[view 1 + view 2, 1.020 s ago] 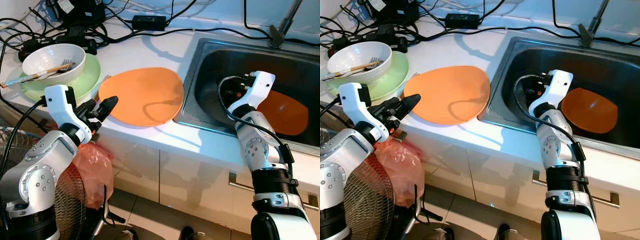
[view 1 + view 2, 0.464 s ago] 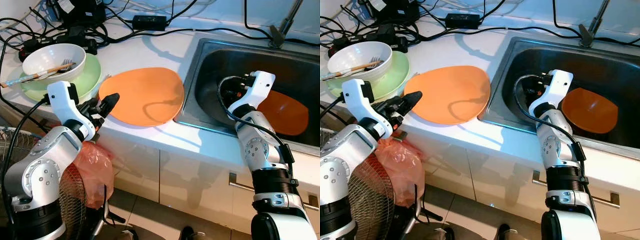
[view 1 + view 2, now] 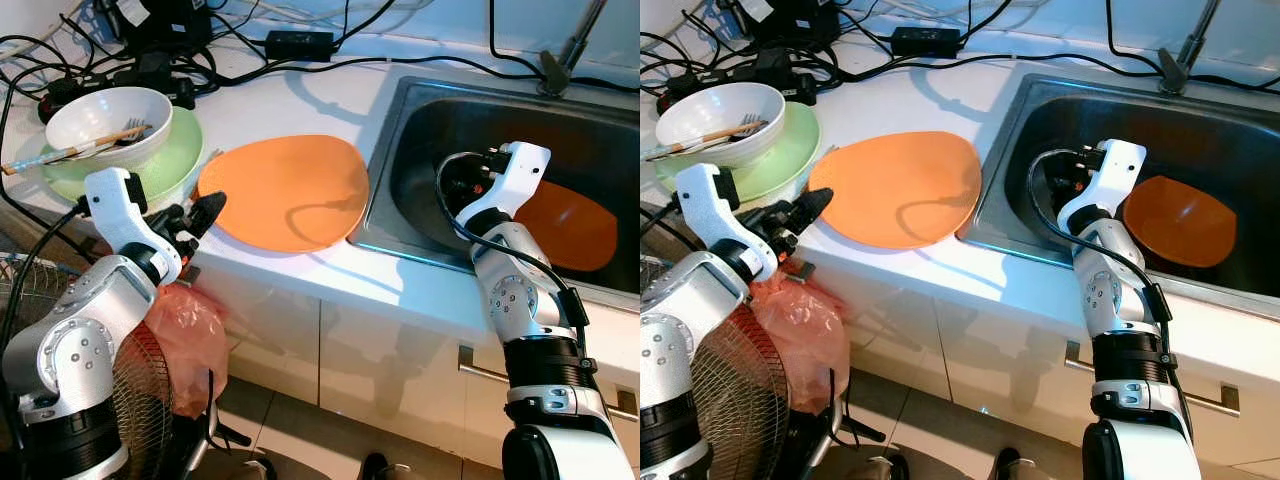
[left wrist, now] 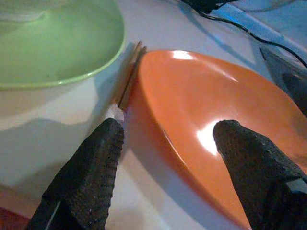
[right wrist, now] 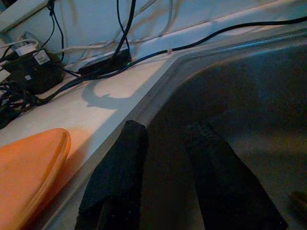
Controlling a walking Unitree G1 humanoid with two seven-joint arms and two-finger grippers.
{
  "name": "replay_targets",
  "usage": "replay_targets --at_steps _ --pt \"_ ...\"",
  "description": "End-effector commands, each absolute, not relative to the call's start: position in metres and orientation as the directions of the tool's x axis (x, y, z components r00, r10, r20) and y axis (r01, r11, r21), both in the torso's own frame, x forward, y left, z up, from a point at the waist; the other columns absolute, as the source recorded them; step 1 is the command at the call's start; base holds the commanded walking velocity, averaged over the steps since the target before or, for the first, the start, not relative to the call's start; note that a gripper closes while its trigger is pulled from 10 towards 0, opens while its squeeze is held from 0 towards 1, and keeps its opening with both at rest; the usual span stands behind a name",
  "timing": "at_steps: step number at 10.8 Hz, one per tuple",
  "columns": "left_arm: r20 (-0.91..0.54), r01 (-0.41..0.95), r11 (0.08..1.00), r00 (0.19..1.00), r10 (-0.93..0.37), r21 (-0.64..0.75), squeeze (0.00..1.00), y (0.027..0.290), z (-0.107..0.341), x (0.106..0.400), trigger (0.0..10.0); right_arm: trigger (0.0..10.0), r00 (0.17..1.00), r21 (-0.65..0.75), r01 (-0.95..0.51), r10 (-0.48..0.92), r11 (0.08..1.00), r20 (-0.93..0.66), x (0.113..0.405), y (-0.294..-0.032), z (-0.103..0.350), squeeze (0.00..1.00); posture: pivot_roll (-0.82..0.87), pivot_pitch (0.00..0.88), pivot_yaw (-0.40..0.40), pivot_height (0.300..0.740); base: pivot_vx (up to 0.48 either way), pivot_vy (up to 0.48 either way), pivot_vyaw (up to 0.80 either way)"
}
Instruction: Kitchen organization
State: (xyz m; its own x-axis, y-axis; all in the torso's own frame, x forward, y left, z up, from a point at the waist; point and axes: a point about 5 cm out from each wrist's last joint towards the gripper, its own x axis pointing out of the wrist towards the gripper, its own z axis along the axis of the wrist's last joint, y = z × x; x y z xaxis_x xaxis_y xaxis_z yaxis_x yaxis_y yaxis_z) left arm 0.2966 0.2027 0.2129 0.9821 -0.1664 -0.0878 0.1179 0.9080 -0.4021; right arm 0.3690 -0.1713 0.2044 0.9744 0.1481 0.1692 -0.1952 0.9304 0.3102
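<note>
Left pincer (image 3: 208,209) spread, low at the desk's (image 3: 290,100) front edge, tips just beside the orange plate's (image 3: 285,190) 9 o'clock rim; from the left wrist one finger (image 4: 91,167) sits by the chopsticks (image 4: 127,79) lying between orange plate and green plate (image 4: 53,43), the other finger over the orange rim. No grip on anything. Orange plate lies flat on the desk, its right edge touching the sink (image 3: 400,130) rim. Green plate at 10 o'clock of it, carrying a white bowl (image 3: 108,122) with a fork and chopsticks inside. Cables and a black adapter (image 3: 297,43) at 12 o'clock along the wall. Right pincer (image 5: 165,143) inside the sink, fingers slightly parted, holding nothing. A second orange dish (image 3: 565,222) lies on the sink floor at 3 o'clock of the right wrist. Red bag (image 3: 185,340) and a fan grille (image 3: 130,400) below the desk edge, near the left arm.
</note>
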Motion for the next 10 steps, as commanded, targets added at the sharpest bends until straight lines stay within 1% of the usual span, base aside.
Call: replay_targets --at_steps 1,6,10 --pt "-0.112 0.110 0.904 0.979 -0.171 -0.414 0.00 0.201 0.208 0.296 10.0 10.0 0.970 0.299 -0.208 0.158 0.931 0.184 0.369 -0.170 0.211 0.00 0.12 0.174 0.017 0.740 0.000 0.000 0.00" --pt "-0.146 0.119 0.886 0.968 -0.205 -0.449 0.00 0.189 0.203 0.302 10.0 10.0 0.969 0.296 -0.212 0.161 0.931 0.189 0.368 -0.169 0.213 0.00 0.11 0.164 0.019 0.740 0.000 0.000 0.00" --pt "-0.160 0.131 0.878 0.961 -0.227 -0.459 0.00 0.183 0.202 0.305 10.0 10.0 0.970 0.297 -0.209 0.159 0.932 0.186 0.368 -0.169 0.213 0.00 0.10 0.178 0.019 0.740 0.000 0.000 0.00"
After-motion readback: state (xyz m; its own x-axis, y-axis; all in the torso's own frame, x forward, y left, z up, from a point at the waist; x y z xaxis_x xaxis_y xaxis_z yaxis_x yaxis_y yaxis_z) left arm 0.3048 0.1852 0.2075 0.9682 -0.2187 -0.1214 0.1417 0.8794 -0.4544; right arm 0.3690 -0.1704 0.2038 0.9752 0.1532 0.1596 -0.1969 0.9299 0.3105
